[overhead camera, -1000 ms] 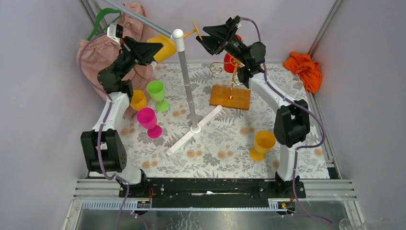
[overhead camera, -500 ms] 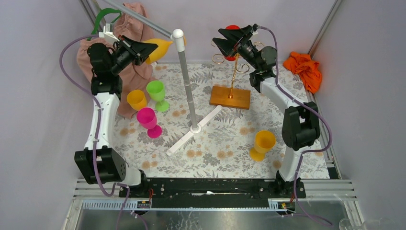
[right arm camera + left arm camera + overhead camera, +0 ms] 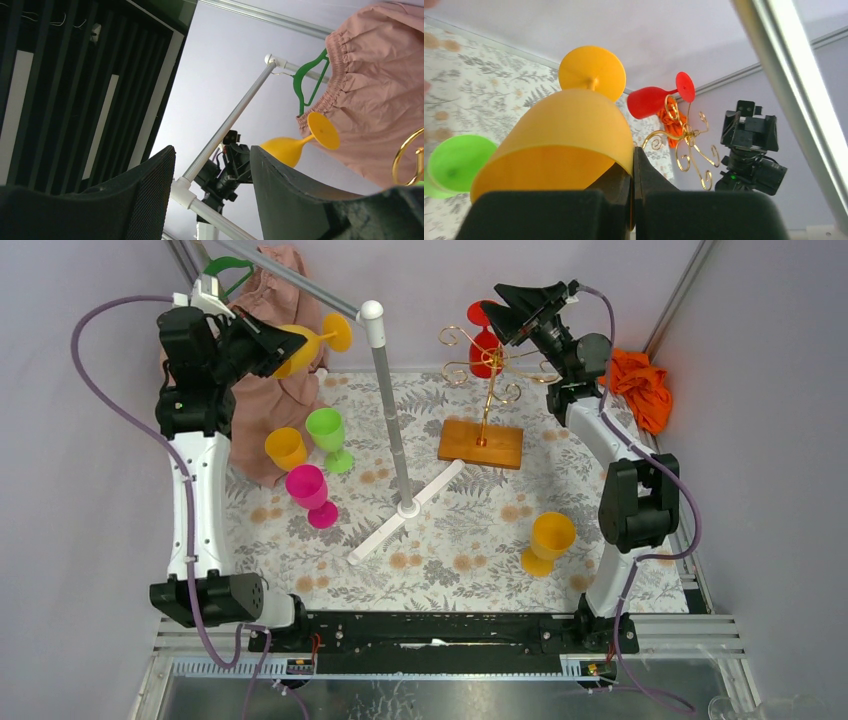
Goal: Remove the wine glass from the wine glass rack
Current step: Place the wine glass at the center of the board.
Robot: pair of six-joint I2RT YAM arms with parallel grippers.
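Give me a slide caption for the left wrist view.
Left pincer grips an orange wine glass by its rim; red glass hangs on gold rack.

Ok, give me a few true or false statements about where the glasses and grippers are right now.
1. The left gripper is shut on a yellow wine glass. True.
2. The wine glass rack has nothing hanging on it. False: a red wine glass hangs from it.
3. The right gripper holds the red wine glass. False: its jaws are open and empty.
4. The green wine glass stands upright. True.
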